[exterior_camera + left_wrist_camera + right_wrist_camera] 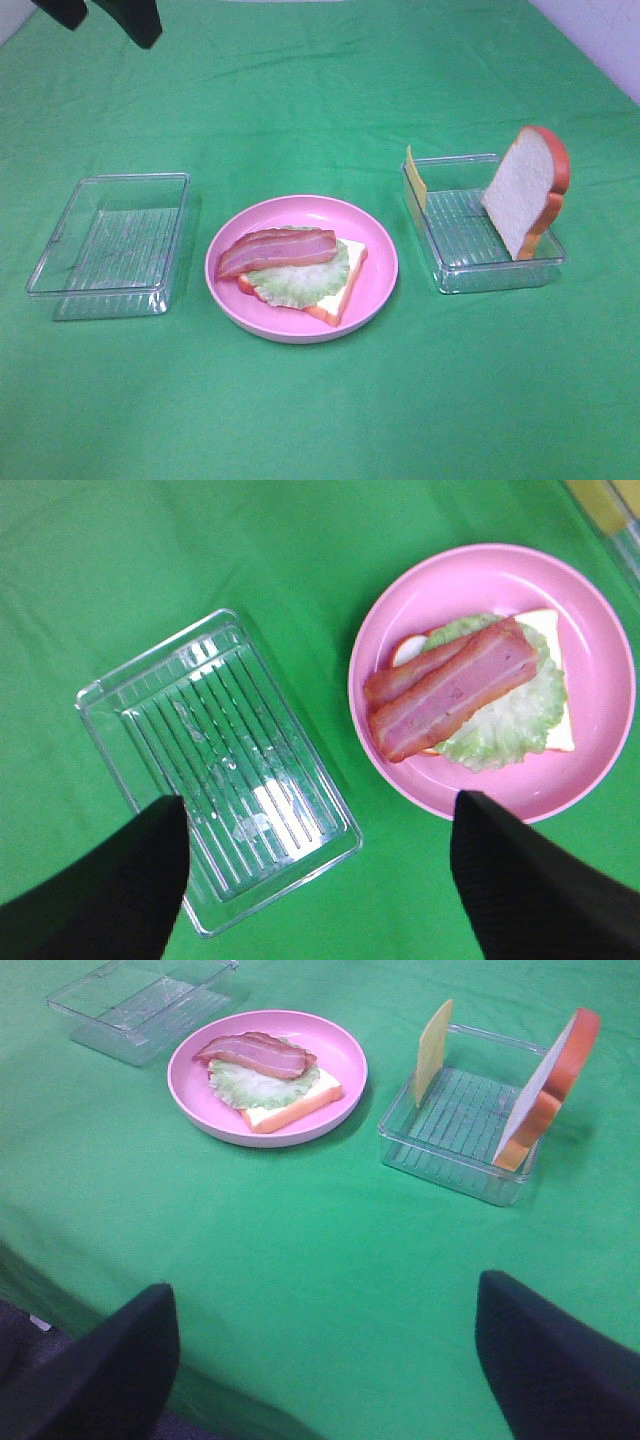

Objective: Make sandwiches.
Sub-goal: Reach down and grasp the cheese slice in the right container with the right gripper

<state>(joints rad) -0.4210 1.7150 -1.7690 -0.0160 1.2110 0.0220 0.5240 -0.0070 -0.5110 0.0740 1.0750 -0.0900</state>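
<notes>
Nearest, the right gripper (325, 1285) is held over the front part of the green cloth (320, 1210), close to where the cloth drops over the table's edge. Its two dark fingers (110, 1360) are spread wide and only cloth is seen between them, so it is released. Next, at the middle of the table, a round pink plate (385, 250) is set flat, and the partly built sandwich (300, 272) is found on it. A bottom bread slice (335, 300) with an orange-brown crust is laid on the plate, a pale green lettuce leaf (300, 282) is spread over it, and reddish-brown bacon strips (275, 250) are laid across the top. To the left of the plate and just beside it, a clear ribbed tray (60, 290) is placed, and its floor is seen uncovered from wall to wall. To the right of the plate, a second clear tray (450, 282) is placed. A white bread slice (525, 190) is stood on edge inside it, leaning at its right side. A thin yellow cheese slice (415, 178) is propped upright against its far left corner. Farthest, above the far left corner of the cloth, the left gripper (110, 33) is raised. Its fingers (110, 880) are parted wide and are clasped on nothing, with the left tray and the plate seen below them.
</notes>
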